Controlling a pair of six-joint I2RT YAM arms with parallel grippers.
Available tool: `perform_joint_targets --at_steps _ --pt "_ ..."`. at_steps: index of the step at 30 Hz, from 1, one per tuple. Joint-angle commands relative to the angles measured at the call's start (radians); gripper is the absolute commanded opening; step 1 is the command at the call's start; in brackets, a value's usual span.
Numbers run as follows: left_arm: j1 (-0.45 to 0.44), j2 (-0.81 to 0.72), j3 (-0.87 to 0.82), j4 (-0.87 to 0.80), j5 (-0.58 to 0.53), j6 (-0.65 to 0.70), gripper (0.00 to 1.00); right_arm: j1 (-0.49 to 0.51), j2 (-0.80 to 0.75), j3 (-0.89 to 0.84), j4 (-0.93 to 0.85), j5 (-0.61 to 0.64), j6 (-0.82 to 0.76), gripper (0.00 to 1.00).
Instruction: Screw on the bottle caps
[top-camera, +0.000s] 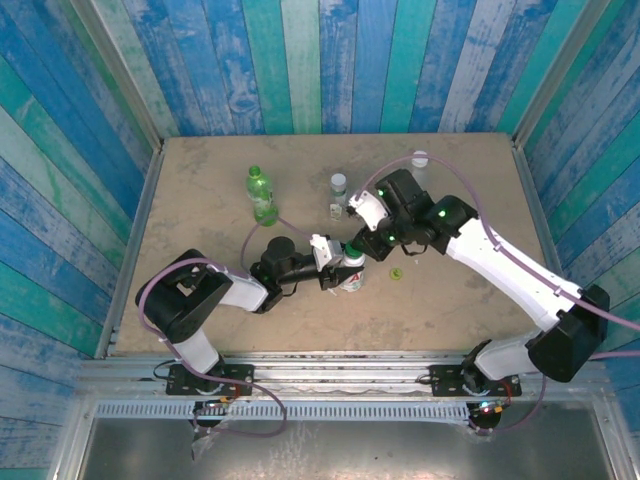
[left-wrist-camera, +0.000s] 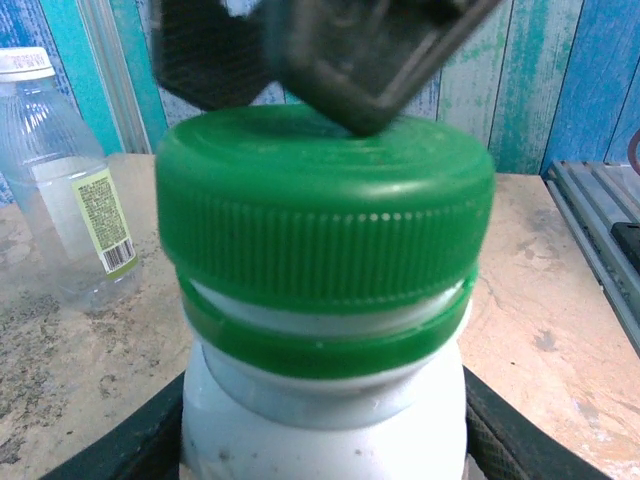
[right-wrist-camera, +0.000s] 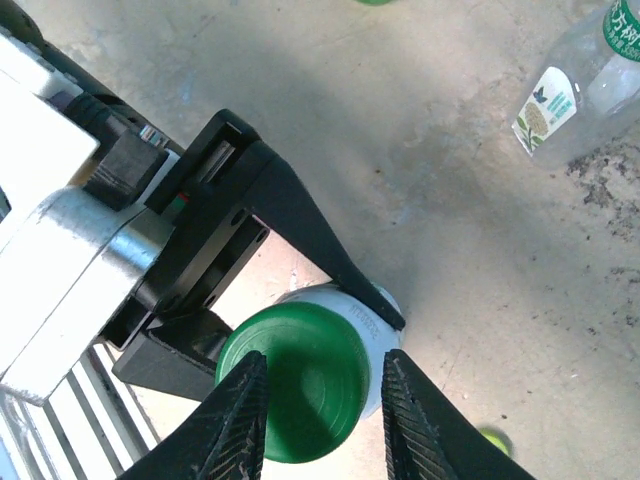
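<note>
My left gripper (top-camera: 335, 272) is shut on the body of the white bottle (top-camera: 352, 278), which stands upright at mid-table. Its dark fingers (left-wrist-camera: 510, 440) flank the white bottle (left-wrist-camera: 325, 420) in the left wrist view. A large dark green cap (left-wrist-camera: 325, 215) sits on the neck, with a white gap above the green ring. My right gripper (right-wrist-camera: 320, 400) hovers over the green cap (right-wrist-camera: 295, 385). Its jaws straddle the cap: the left finger (right-wrist-camera: 235, 420) overlaps the rim and the right finger (right-wrist-camera: 415, 420) stands a little clear. A yellow-green cap (top-camera: 396, 273) lies on the table nearby.
A translucent green bottle (top-camera: 262, 195) stands at back left. A short clear bottle (top-camera: 338, 195) with a white cap stands behind the grippers, and another clear bottle (top-camera: 420, 165) stands at back right. Blue plank walls close in the table (top-camera: 200, 310).
</note>
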Motion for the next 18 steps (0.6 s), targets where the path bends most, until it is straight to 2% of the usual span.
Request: perform_joint_targets --at_steps 1,6,12,16,18 --pt "-0.006 -0.021 -0.007 -0.102 0.015 0.009 0.55 0.033 0.049 -0.113 -0.183 0.066 0.026 0.33" --pt "-0.006 -0.012 -0.007 -0.087 0.015 0.0 0.54 0.057 0.062 -0.15 -0.186 0.093 0.061 0.33" --pt "-0.004 -0.018 -0.001 -0.096 0.007 -0.038 0.53 0.051 -0.025 -0.092 -0.067 0.081 0.117 0.4" --pt "-0.004 -0.024 0.02 -0.14 -0.015 -0.071 0.52 0.054 -0.046 -0.052 -0.016 0.124 0.232 0.49" --pt "-0.004 -0.03 0.033 -0.17 -0.018 -0.087 0.52 0.063 -0.051 -0.043 -0.003 0.177 0.314 0.49"
